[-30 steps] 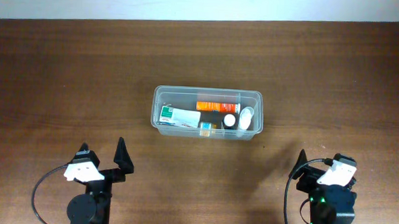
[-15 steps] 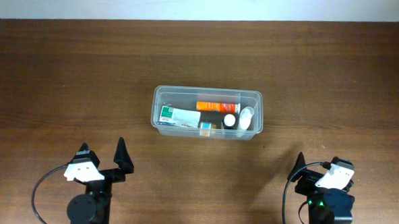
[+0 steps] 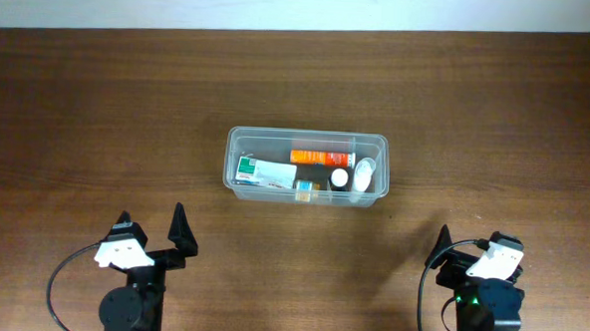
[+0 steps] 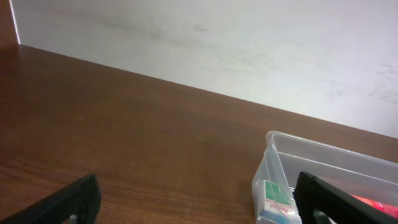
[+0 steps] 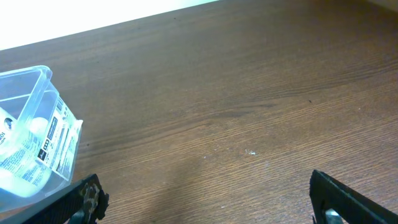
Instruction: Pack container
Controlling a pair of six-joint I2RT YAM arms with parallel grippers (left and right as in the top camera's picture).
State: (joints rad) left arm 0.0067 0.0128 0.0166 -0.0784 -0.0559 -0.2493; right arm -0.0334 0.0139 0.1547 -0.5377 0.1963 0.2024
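Clear container [image 3: 276,132] well beyond jaws (both spread).

Dark brown wood-grain desk [image 3: 98,107], filling nearly the whole overhead view from the near edge to the far edge. Behind its far edge stands a pale matte wall [image 4: 236,43] with faint grey marks, possibly scuffs. Light is soft and even.

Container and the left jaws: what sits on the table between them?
Nothing; the overhead view shows only bare wooden table between the container and the left jaws.
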